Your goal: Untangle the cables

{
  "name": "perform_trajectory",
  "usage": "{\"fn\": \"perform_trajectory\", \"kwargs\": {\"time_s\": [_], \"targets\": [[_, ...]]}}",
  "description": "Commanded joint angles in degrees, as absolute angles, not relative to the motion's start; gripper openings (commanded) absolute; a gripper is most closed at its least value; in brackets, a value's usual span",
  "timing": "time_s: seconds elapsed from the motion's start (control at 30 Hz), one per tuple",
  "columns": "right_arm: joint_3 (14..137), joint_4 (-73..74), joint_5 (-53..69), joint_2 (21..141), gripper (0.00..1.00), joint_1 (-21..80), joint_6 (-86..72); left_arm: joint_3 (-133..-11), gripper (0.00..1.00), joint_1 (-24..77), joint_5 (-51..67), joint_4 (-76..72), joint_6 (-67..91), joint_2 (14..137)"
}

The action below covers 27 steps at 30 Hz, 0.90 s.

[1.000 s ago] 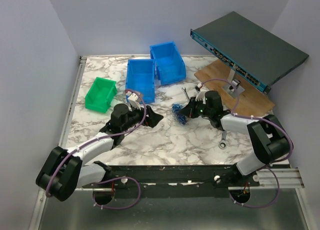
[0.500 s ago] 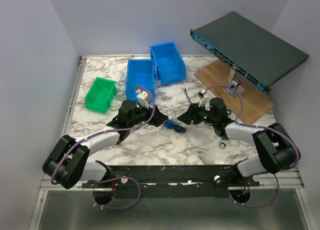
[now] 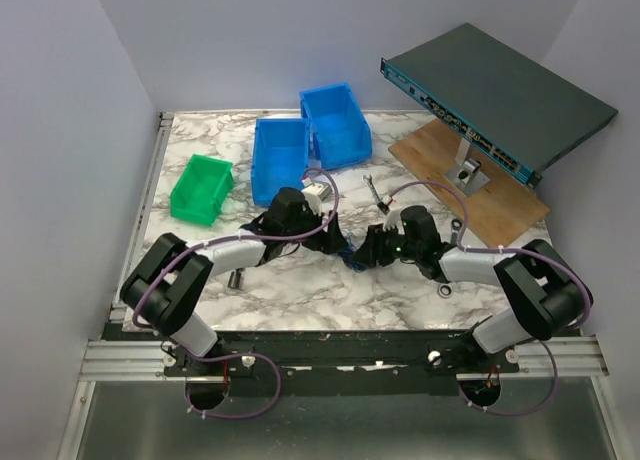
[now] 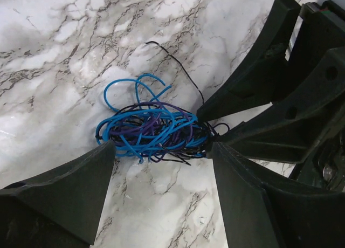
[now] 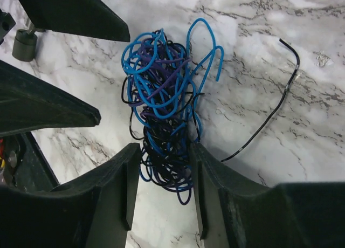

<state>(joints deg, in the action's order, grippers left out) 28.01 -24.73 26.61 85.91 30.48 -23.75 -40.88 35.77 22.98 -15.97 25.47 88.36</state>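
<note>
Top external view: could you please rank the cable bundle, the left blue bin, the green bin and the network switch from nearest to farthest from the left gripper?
1. Cable bundle, at the fingertips of the left gripper.
2. Left blue bin, further back, slightly left.
3. Green bin, far left.
4. Network switch, back right.

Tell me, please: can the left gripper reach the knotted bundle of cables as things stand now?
Probably yes. The left gripper has its jaws open on either side of the cable bundle, with nothing else between them. The right gripper crowds the same bundle from the opposite side, so space looks tight.
</note>
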Motion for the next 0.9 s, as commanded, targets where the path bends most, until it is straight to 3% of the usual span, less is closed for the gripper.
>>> {"fn": "perform_trajectory", "kwargs": {"time_s": [0.0, 0.13, 0.17, 0.23, 0.3, 0.4, 0.43, 0.63, 0.77, 0.87], "targets": [[29.04, -22.70, 23.95, 87.29, 0.45, 31.10, -21.88, -46.21, 0.72, 36.87, 25.93, -8.58, 23.43, 93.16], [28.24, -24.05, 23.91, 87.91, 0.42, 31.37, -21.89, -49.30, 0.62, 37.17, 26.07, -4.82, 23.03, 96.48], [28.11, -24.29, 23.74, 87.97, 0.36, 31.37, -22.00, -49.64, 0.56, 37.26, 25.95, -4.29, 22.94, 96.83], [27.90, -24.73, 23.49, 87.84, 0.24, 31.42, -22.04, -49.96, 0.39, 37.21, 25.80, -4.08, 22.78, 97.10], [27.58, -25.09, 23.14, 87.47, 0.12, 31.41, -22.05, -50.39, 0.28, 37.26, 25.49, -3.57, 22.52, 97.38], [26.97, -25.72, 22.95, 86.73, 0.04, 31.46, -22.17, -51.34, 0.03, 37.24, 25.72, -2.69, 22.07, 97.82], [26.57, -26.11, 22.56, 86.30, 0.01, 31.45, -22.31, -51.41, 0.00, 37.20, 25.17, -2.43, 22.06, 97.39], [23.30, -26.44, 12.52, 79.45, 0.01, 31.45, -24.00, -40.25, 0.00, 35.40, 15.60, -10.86, 23.63, 84.79], [19.33, -28.54, 5.95, 72.90, 0.01, 31.45, -25.53, -35.43, 0.00, 31.04, 17.00, -15.27, 26.83, 80.87], [17.58, -31.09, 8.74, 71.35, 0.01, 31.45, -25.00, -35.26, 0.00, 29.52, 20.05, -16.91, 27.69, 81.27]]}}
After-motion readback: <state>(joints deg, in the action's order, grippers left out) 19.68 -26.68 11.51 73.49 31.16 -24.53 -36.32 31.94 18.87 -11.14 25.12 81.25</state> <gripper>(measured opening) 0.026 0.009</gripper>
